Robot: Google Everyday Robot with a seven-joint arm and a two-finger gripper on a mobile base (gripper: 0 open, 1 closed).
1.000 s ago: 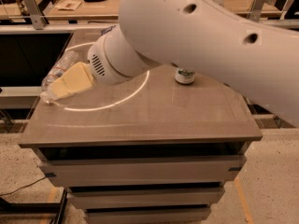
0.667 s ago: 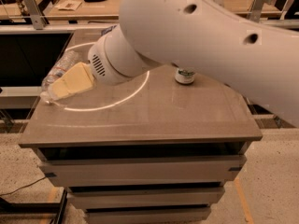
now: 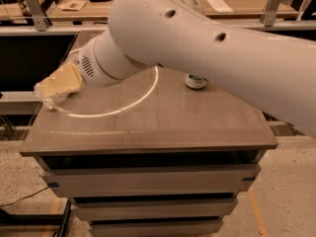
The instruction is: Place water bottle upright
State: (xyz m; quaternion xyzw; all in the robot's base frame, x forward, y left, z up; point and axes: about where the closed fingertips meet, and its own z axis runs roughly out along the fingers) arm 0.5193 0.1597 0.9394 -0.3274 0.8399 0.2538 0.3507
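The water bottle (image 3: pixel 50 101) is clear crinkled plastic at the left edge of the table top, mostly hidden under my gripper; only bits of it show, and I cannot tell whether it lies flat or is lifted. My gripper (image 3: pixel 59 81), with a pale yellow pad, is right over the bottle at the table's left side. The large white arm (image 3: pixel 207 48) reaches across from the upper right and hides much of the table's back.
A green-and-white soda can (image 3: pixel 196 81) stands at the back of the grey-brown table (image 3: pixel 163 127), partly hidden by the arm. A bright ring of light lies on the table top. Drawers sit below the top. Desks with papers stand behind.
My gripper has shifted a little to the left over the bottle. The soda can has not moved.
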